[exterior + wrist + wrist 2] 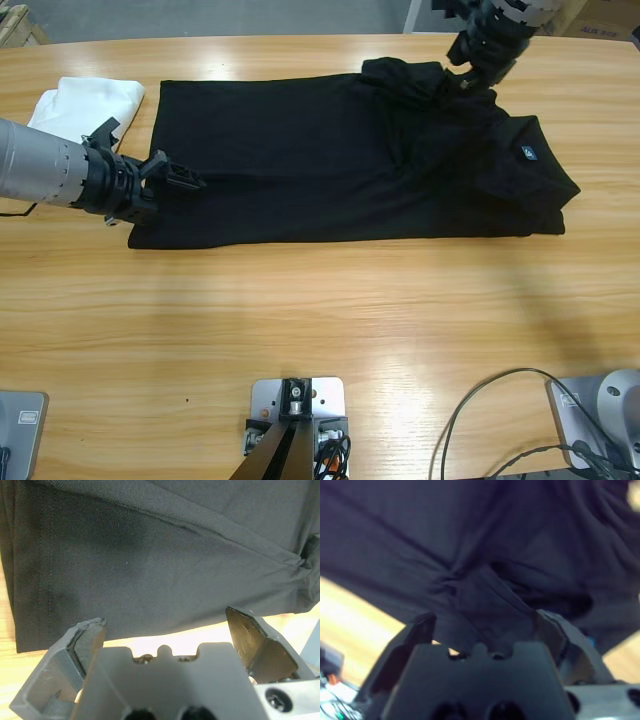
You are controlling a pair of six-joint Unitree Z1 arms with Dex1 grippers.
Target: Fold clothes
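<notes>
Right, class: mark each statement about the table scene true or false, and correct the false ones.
1. The black polo shirt hangs off the table's edge. False: it lies flat on the wooden table.
2. A white folded garment lies beyond the shirt's hem end. True.
3. The left pincer is open at the hem end. True.
4. The right pincer is over the white garment. False: it is at the bunched sleeve near the collar end.
5. The white chest logo faces up. True.
</notes>
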